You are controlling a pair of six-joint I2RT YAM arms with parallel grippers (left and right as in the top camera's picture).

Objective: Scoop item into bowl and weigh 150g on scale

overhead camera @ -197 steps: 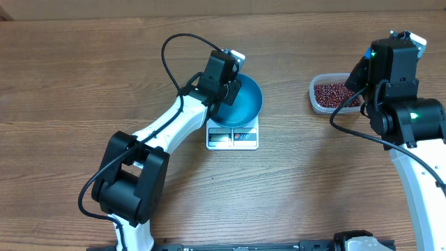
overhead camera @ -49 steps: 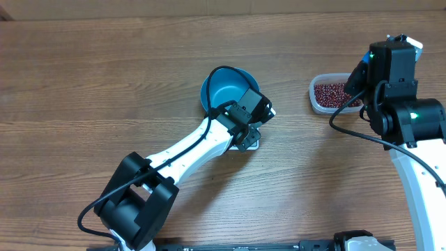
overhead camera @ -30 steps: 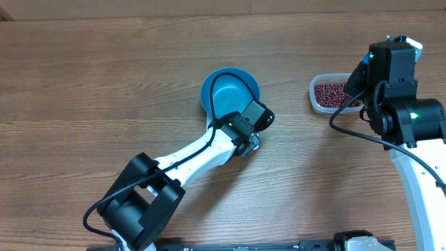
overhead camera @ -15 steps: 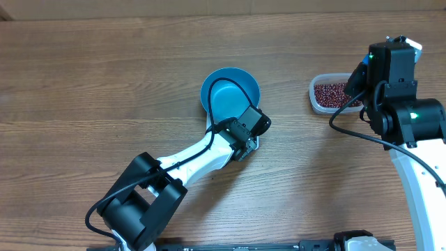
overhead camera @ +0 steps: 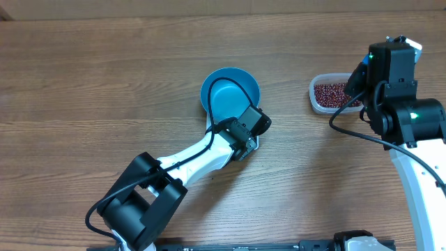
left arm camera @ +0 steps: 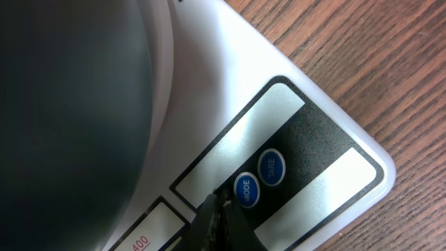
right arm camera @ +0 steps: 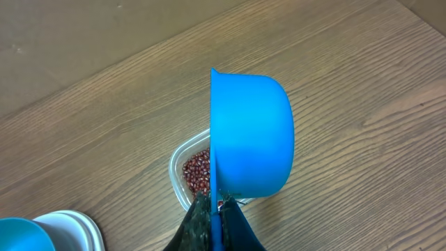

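Observation:
The blue bowl (overhead camera: 231, 94) stands on the white scale (left arm camera: 209, 84), empty inside; in the left wrist view its dark underside (left arm camera: 70, 104) fills the left. My left gripper (left arm camera: 221, 203) is shut, its tips down on the scale's front panel beside the MODE button (left arm camera: 243, 190), with the TARE button (left arm camera: 272, 167) just past it. My right gripper (right arm camera: 217, 209) is shut on the handle of a small blue scoop (right arm camera: 251, 136), held on edge above the clear tub (overhead camera: 333, 94) of red-brown beans (right arm camera: 198, 171).
The tub stands at the right of the wooden table, well apart from the bowl and scale. The left arm (overhead camera: 195, 157) reaches diagonally from the near edge to the scale. The right arm (overhead camera: 408, 118) stands at the right side.
Over the last second my left gripper shifted slightly down and left over the scale's front panel, then held still. The right arm and scoop have not moved.

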